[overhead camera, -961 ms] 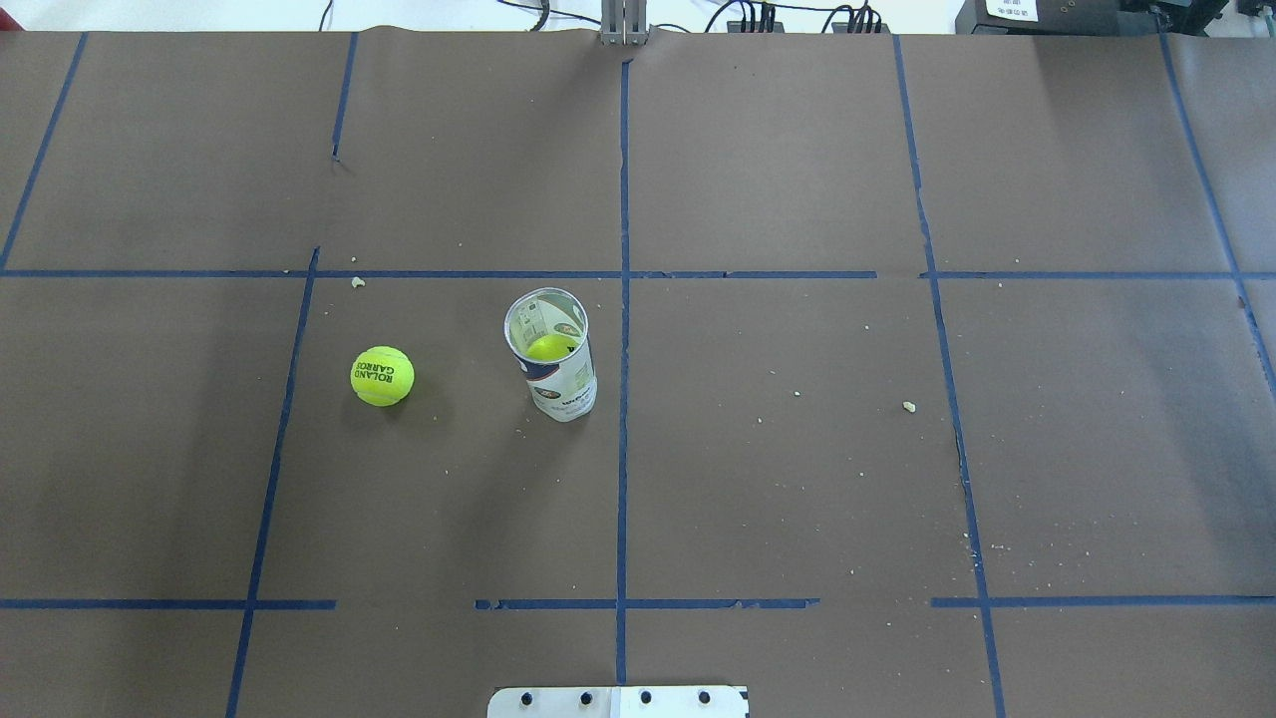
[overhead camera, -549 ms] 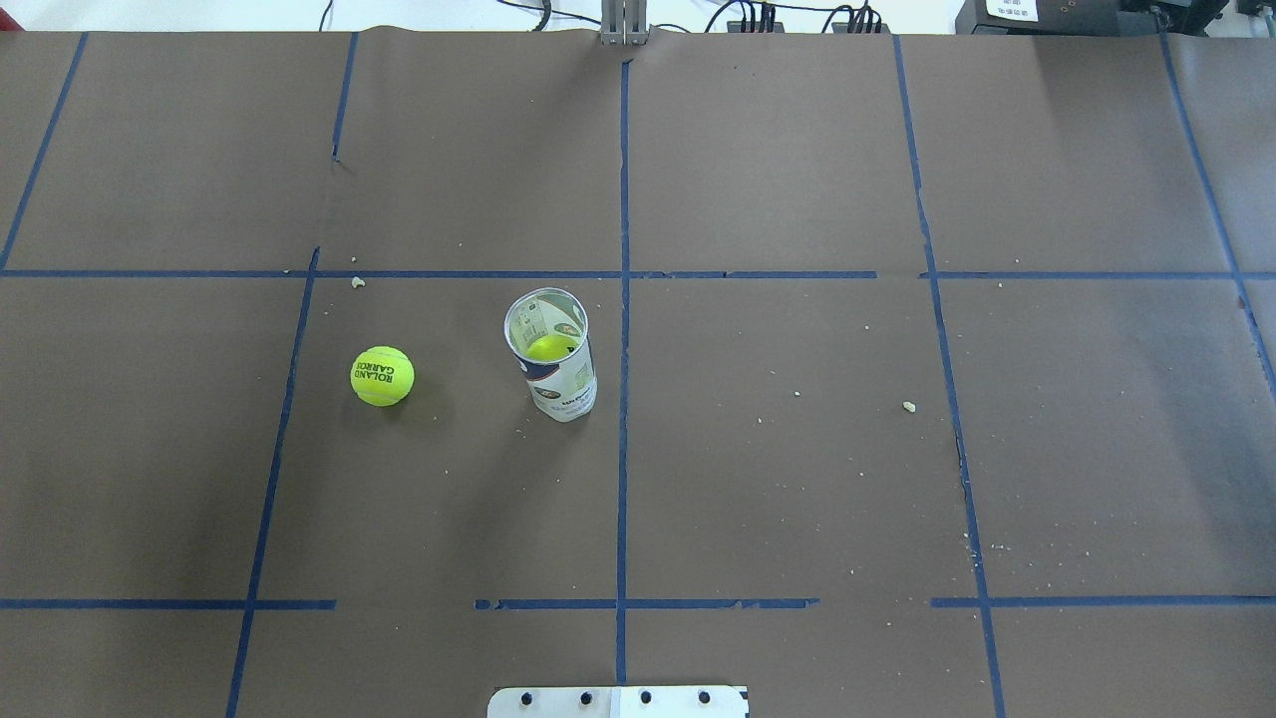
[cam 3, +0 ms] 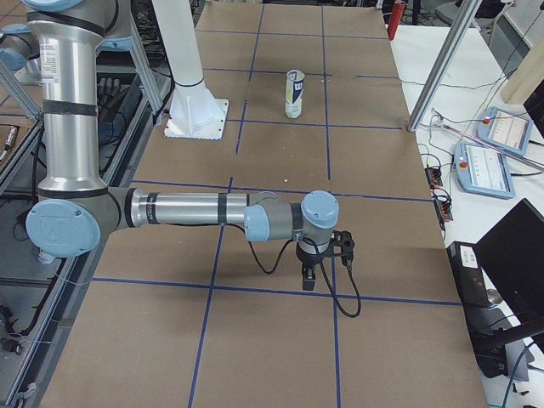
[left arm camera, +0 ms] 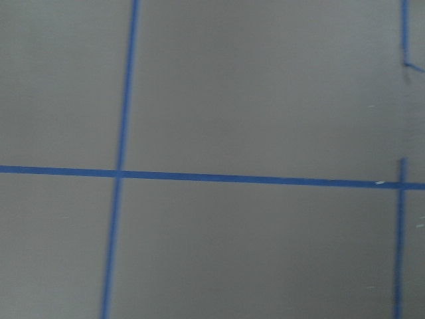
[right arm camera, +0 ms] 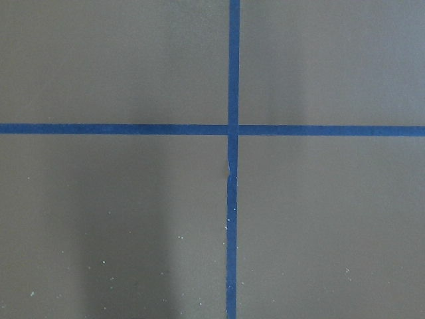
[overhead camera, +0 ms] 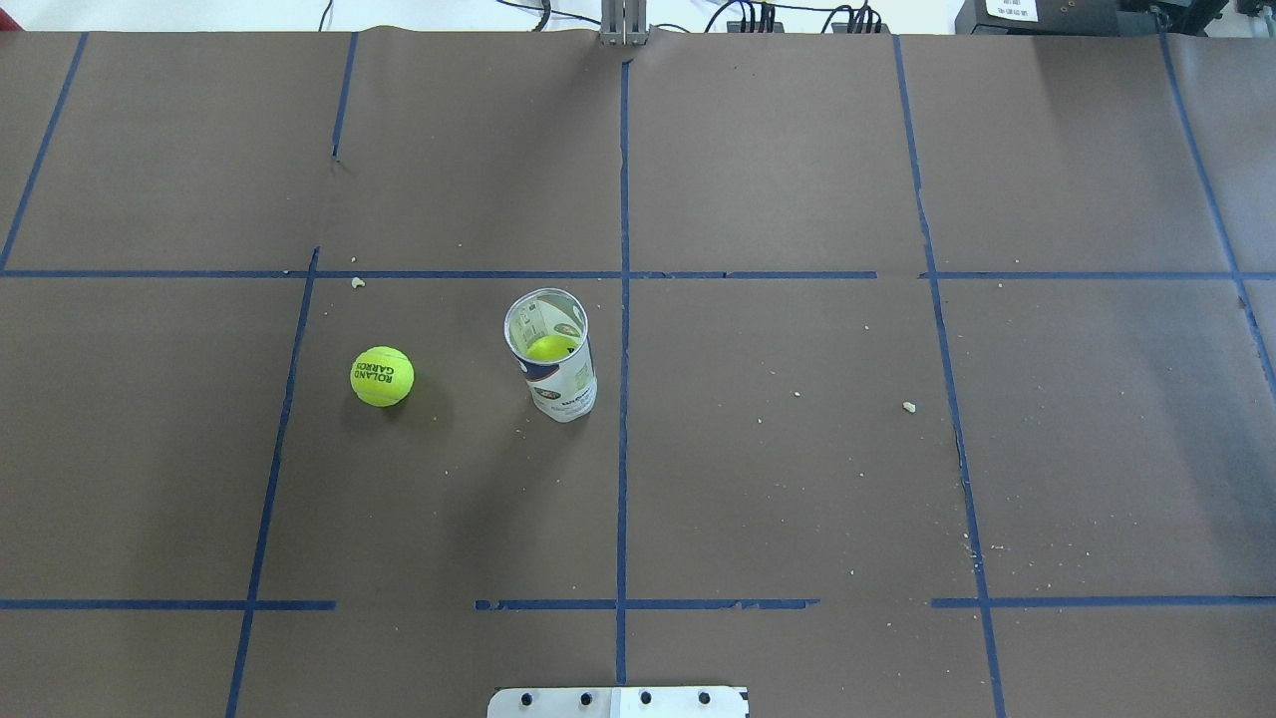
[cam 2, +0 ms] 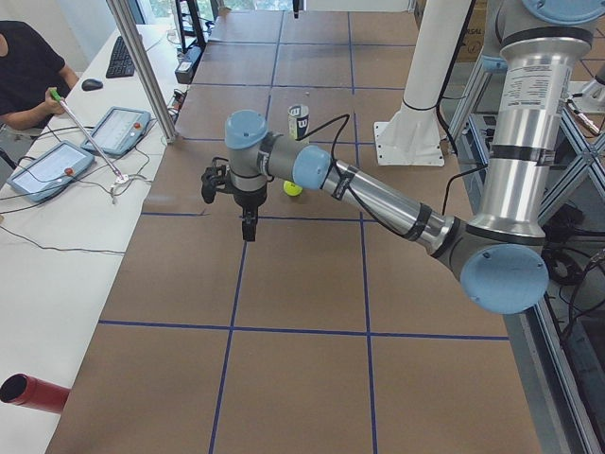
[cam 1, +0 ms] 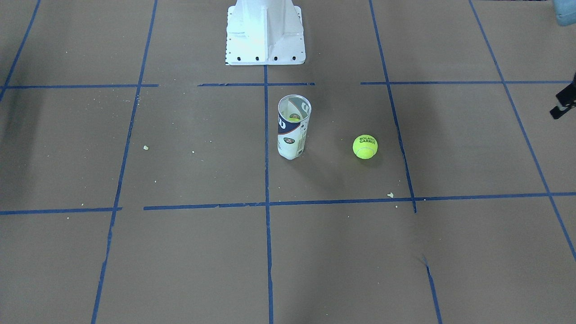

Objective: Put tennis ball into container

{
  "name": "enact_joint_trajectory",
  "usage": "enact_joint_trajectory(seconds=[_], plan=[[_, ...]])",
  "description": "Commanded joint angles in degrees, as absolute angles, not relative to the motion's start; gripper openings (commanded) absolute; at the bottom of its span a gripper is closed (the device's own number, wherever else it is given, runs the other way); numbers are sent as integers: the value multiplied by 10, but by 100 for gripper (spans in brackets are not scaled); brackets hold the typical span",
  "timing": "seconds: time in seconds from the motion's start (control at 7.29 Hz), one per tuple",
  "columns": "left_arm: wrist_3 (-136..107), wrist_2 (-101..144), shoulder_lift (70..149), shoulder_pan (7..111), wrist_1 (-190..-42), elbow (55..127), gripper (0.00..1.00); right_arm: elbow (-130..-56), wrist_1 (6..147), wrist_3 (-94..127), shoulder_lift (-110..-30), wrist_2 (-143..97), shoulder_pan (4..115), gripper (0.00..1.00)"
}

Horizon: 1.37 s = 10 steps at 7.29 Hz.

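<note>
The yellow-green tennis ball point(overhead camera: 382, 376) with dark "ROLAND GARROS" print lies on the brown paper, left of the container point(overhead camera: 551, 354). The ball point(cam 1: 365, 146) and the container point(cam 1: 293, 127) stand apart. The container is a clear upright tube with a white and navy label, and a second yellow ball point(overhead camera: 550, 347) sits inside it. My left gripper point(cam 2: 248, 232) hangs over the table far out to my left, well away from the ball point(cam 2: 293, 188). My right gripper point(cam 3: 308, 283) hovers far out to my right. Neither wrist view shows fingers, but both grippers are open.
The white robot base point(cam 1: 264, 33) stands at the table's near edge in front of the container. Blue tape lines point(overhead camera: 623, 299) grid the brown paper, and small crumbs point(overhead camera: 908, 406) lie scattered on it. An aluminium post point(cam 2: 142, 71) and operators' tablets point(cam 2: 113, 128) flank the far side.
</note>
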State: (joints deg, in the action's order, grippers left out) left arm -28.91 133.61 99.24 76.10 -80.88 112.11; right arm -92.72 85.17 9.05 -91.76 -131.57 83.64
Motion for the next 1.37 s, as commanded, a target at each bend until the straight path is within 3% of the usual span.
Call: enact_joint_trajectory(seconds=[0.0,0.41,0.69,1.24], plan=[[-457,1335,1084,639,-808,1126,100,-927,852,91,-918,-1316,837,100],[-603,1263,1150,482,-885,1082,100,-927,852,91,-918,-1316,837,100],[-635,1257,1165,466,-958,1015,100,-927,852,91,-918,-1316,837,100],[-630,1212,1154,438,-957,1007,100,-927,852,91,-918,-1316,837,100]])
